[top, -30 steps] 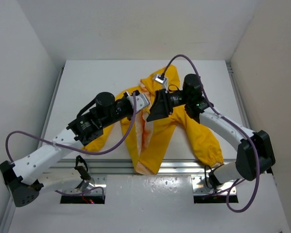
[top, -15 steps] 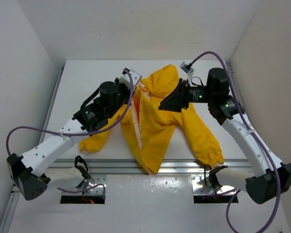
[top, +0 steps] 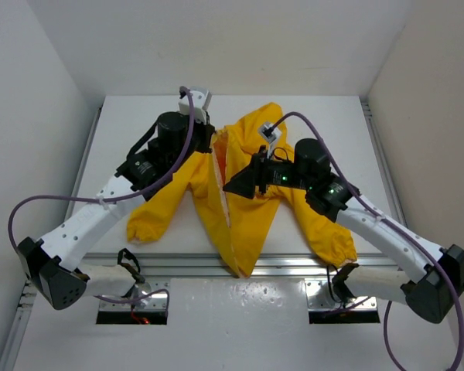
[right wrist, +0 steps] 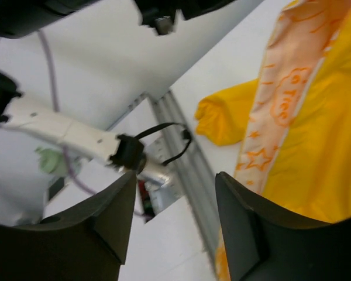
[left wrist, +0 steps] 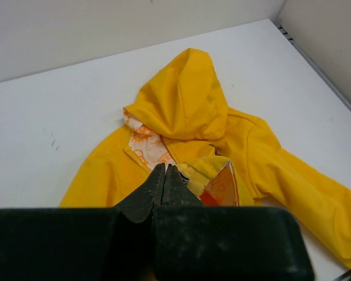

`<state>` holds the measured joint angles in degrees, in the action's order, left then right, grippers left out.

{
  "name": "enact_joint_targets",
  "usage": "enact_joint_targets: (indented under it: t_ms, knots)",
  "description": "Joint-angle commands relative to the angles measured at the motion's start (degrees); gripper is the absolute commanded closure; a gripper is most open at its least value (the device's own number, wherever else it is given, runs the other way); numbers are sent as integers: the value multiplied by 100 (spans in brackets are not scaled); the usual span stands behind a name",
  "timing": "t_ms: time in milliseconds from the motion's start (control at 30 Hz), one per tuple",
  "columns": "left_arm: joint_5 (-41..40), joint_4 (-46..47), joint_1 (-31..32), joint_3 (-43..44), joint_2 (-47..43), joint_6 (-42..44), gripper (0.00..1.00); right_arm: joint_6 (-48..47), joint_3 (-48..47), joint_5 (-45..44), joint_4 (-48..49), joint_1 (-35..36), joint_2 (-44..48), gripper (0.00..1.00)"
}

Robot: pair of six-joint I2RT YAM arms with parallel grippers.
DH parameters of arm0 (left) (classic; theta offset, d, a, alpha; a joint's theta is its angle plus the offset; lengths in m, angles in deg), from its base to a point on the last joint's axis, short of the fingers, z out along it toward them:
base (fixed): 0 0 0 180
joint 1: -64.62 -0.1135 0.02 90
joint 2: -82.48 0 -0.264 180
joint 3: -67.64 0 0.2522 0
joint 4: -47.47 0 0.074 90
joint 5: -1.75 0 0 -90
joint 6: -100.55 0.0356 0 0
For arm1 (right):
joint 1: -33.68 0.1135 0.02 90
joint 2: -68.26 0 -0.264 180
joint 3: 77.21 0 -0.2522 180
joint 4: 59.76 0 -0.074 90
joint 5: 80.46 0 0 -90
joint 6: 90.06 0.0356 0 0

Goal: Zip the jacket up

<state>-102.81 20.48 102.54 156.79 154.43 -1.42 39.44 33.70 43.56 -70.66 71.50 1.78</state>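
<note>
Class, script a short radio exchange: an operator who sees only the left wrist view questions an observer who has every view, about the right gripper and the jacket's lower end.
Operator: My left gripper is shut near the hood. What about the other one?
Observer: The right gripper is open, with nothing between its fingers.
Operator: Where does the jacket end?
Observer: Its hem reaches the metal rail at the table's near edge.
</note>
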Motion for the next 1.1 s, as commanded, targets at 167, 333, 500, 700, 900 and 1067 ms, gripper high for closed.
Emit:
enact_joint_targets:
  t_ms: [167,333,500,700,900,1067]
  knots:
    - [858,172,-328,230,-242,-851,100,-884,145,-2373,1392,612,-392,46]
    - [1096,172,-381,177,-242,-992,100,-708,-4,-2594,2024,603,-752,46]
    - [1324,172,-486,72,-295,-1097,100,-742,-127,-3032,2053,639,-937,47]
    - [1448,172,-486,-33,-295,-1097,100,-672,-197,-3340,2377,595,-1130,54]
    - [1501,172,-486,-209,-348,-1150,100,-690,-320,-3332,2623,463,-1253,61]
    - [1562,119,-486,-394,-400,-1202,100,-708,-338,-3078,2791,428,-1245,91]
